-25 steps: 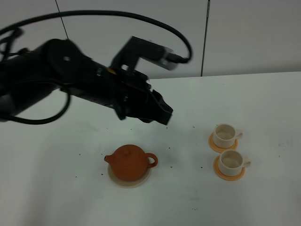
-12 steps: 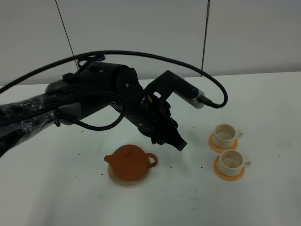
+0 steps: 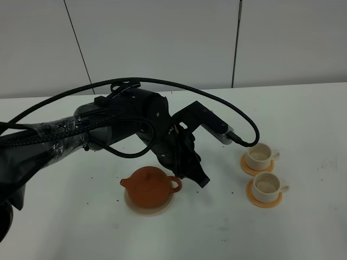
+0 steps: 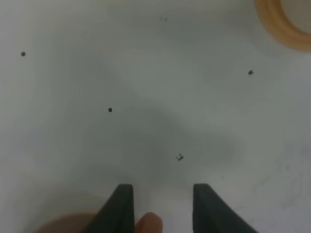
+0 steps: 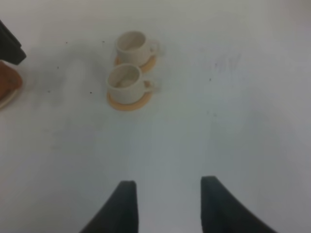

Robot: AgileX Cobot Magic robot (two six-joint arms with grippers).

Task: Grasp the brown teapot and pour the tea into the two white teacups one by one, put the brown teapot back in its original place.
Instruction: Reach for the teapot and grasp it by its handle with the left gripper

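The brown teapot (image 3: 150, 186) stands upright with its lid on, resting on the pale trivet (image 3: 147, 209), its original place. My left gripper (image 3: 201, 180) hangs low just right of the loop handle (image 3: 175, 184), open. In the left wrist view the left gripper (image 4: 163, 187) has its fingers apart, and a bit of the orange handle (image 4: 148, 224) shows between their bases. The two white teacups (image 3: 259, 155) (image 3: 266, 186) sit on orange coasters to the right. The right gripper (image 5: 167, 187) is open over bare table, well short of the cups (image 5: 131, 44) (image 5: 124, 80). No tea is visible.
The left arm's black cable (image 3: 217, 103) arcs over the table towards the cups. An orange coaster (image 3: 264, 199) lies under each cup. Small dark specks (image 4: 110, 109) dot the white table (image 3: 303, 119). A grey panelled wall stands behind.
The left arm has swung right and down, bringing its gripper from above the table's middle to just beside the teapot's handle. Teapot and cups have not moved.
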